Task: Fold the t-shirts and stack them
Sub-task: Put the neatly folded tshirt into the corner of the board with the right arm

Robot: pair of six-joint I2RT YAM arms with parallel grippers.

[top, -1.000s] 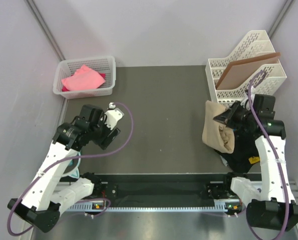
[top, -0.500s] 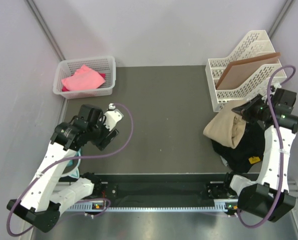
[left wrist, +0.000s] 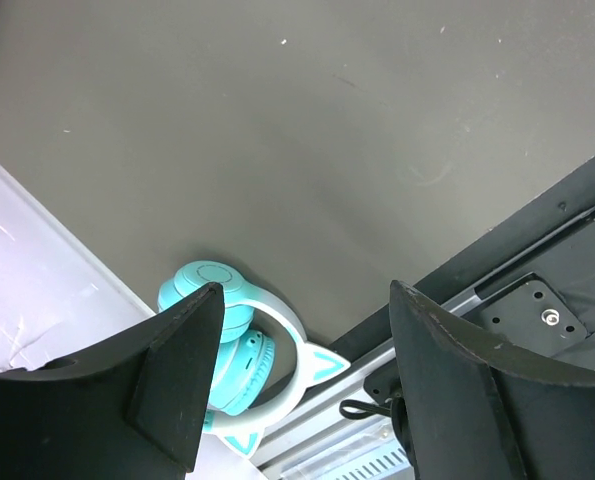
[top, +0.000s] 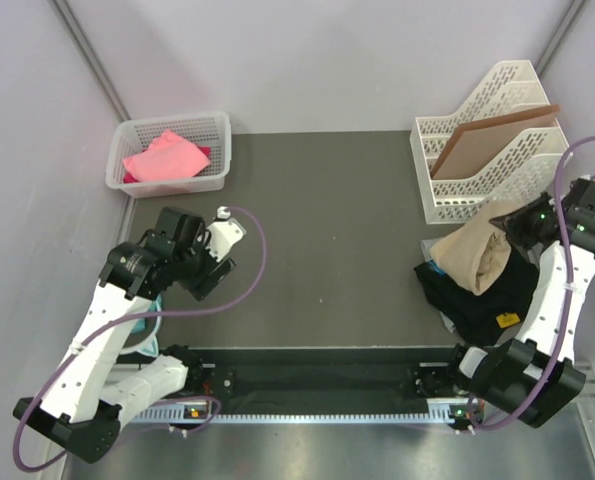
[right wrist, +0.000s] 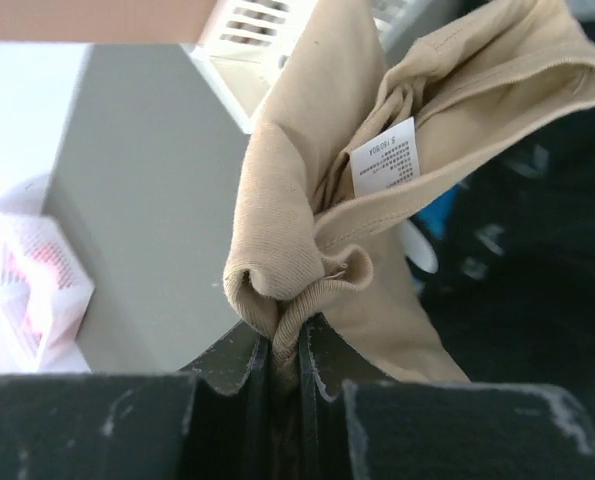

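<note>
Presently the right gripper [right wrist: 283, 345] is pressed together on a bunched fold of the tan t-shirt [right wrist: 307, 200], with the white neck label [right wrist: 385, 155] just beyond the pinch. The grasp looks to be near the collar, so the rest of the cloth hangs loose rather than spread. In the overhead view the shirt is raised at the right edge of the bench [top: 327, 220], draped over the black t-shirt [top: 487, 300] and just near of the white file rack [top: 447, 165] holding the brown board [top: 492, 140]. Judgement: it is about to be laid down on the dark pile beneath. The left gripper [left wrist: 305, 300] is spread and holds nothing; it hovers over the near left, above the teal cat-ear headphones [left wrist: 232, 340], taking no part. The pink t-shirt [top: 162, 155] lies in the white basket [top: 172, 120] at far left, not yet folded.
</note>
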